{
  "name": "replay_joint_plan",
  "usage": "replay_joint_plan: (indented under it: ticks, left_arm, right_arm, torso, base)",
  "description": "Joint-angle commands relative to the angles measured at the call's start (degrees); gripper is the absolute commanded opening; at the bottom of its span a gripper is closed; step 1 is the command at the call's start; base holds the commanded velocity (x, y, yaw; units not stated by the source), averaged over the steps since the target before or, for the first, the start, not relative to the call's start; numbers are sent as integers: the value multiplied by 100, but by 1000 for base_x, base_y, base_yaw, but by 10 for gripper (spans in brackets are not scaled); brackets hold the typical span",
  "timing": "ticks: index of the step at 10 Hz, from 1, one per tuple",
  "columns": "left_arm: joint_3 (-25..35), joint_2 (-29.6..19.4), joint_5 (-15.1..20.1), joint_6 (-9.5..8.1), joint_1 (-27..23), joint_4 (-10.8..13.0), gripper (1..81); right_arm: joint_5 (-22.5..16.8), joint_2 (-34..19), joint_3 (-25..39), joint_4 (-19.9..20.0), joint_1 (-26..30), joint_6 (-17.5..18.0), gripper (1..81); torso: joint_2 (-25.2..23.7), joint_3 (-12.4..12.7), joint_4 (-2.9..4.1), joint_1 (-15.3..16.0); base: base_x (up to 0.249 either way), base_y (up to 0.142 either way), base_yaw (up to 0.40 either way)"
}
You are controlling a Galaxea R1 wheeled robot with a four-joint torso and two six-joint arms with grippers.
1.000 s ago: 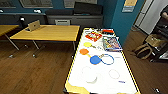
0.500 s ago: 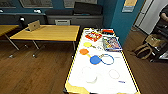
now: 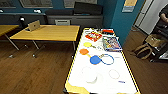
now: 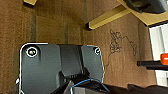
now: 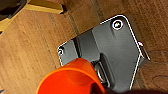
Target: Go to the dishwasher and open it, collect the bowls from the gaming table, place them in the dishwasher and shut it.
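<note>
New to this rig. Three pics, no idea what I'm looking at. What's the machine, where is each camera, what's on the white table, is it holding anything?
It is a wheeled robot with two arms that end in grippers. The wide picture comes from a camera high on its head, looking forward and down. The other two come from cameras on its left and right wrists, both looking down at the brown wooden floor; the dark plates with round fittings are parts of the robot.

In the head view, the long white gaming table carries an orange bowl, a blue bowl, a yellow disc, a blue ring, pale whitish bowls nearer the camera, and colourful boxes at the far end. A yellow wooden table stands to the left.

The right wrist view shows an orange bowl-like object close to the camera, possibly held; I cannot confirm it.
</note>
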Motion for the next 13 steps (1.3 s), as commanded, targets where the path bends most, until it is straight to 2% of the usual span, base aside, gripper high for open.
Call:
replay_joint_plan:
  ticks: [1,3,4,5,6,7,9,10,12,13]
  left_arm:
    - [984,-940,271,-372,-1024,-41,811]
    - [1101,-1021,323,-479,-1436,-49,811]
    - [1093,-1003,656,-592,-1692,-41,811]
    - [1101,-994,841,-785,-1974,-32,811]
    - [1110,-1012,860,-918,-2202,-41,811]
    - [1144,-1030,1060,-1040,-2448,-40,811]
    - [1215,-1038,1246,-1173,-2834,-41,811]
    - [1189,-968,1456,-1347,-3037,-102,811]
    - [1215,-959,1492,-1794,-3354,-225,811]
    - [1189,-976,1432,-2199,-3442,-234,811]
  right_arm:
    - [214,676,-690,-414,-431,27,10]
    - [251,1076,-965,-414,-571,18,10]
    - [251,1268,-1123,-414,-589,18,10]
    - [242,1408,-1237,-414,-607,18,10]
    - [242,1515,-1326,-414,-616,18,10]
    - [251,1585,-1396,-414,-651,18,10]
    - [339,1585,-1528,-405,-765,18,10]
    - [426,1603,-1668,-396,-800,27,10]
    - [444,1603,-1651,-396,-766,27,10]
    - [444,1612,-1616,-405,-756,27,10]
  torso:
    - [0,0,0,0]
    - [0,0,0,0]
    - [0,0,0,0]
    - [0,0,0,0]
    - [0,0,0,0]
    - [0,0,0,0]
    - [0,0,0,0]
    - [0,0,0,0]
    - [0,0,0,0]
    - [0,0,0,0]
  base:
    - [0,0,0]
    - [0,0,0]
    - [0,0,0]
    - [0,0,0]
    - [0,0,0]
    - [0,0,0]
    - [0,0,0]
    - [0,0,0]
    - [0,0,0]
    - [0,0,0]
